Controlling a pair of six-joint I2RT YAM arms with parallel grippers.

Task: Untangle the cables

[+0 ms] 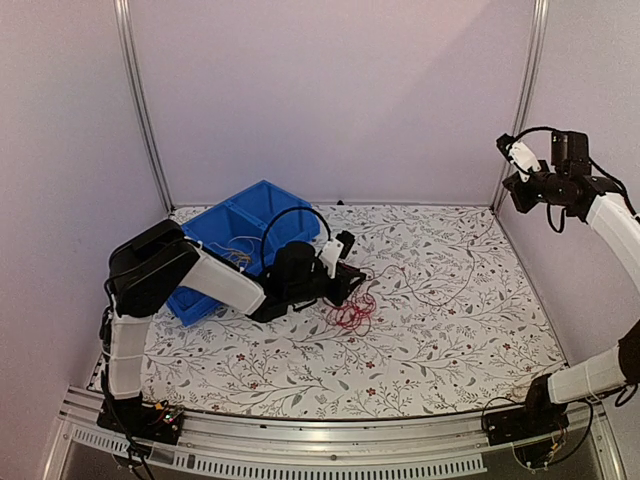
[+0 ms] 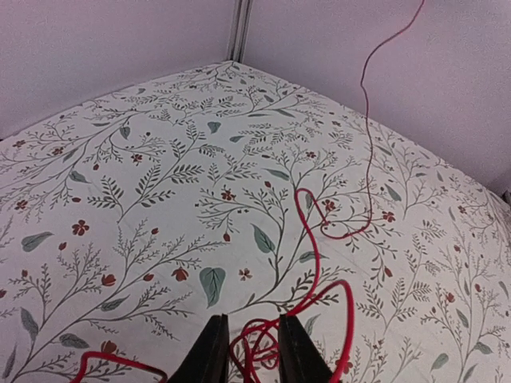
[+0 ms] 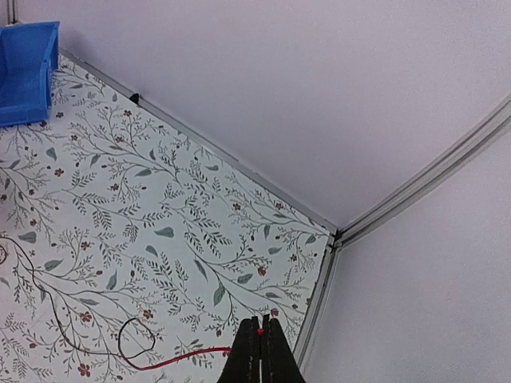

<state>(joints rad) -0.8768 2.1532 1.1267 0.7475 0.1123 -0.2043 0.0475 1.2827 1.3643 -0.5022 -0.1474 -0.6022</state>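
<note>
red cable [image 3: 192,357] pinched in the raised right hand [image 3: 261,325].

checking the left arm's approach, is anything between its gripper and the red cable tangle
Nothing visible does. The left gripper is right at the red cable, its fingers closed on the loops. The blue bin lies to the arm's left, off that path.

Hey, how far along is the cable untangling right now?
Done: one red cable end is pulled out. In hand: the right end effector pinches it high, the left end effector grips the red knot. Left: that knot, plus the wires in the blue bin.
</note>
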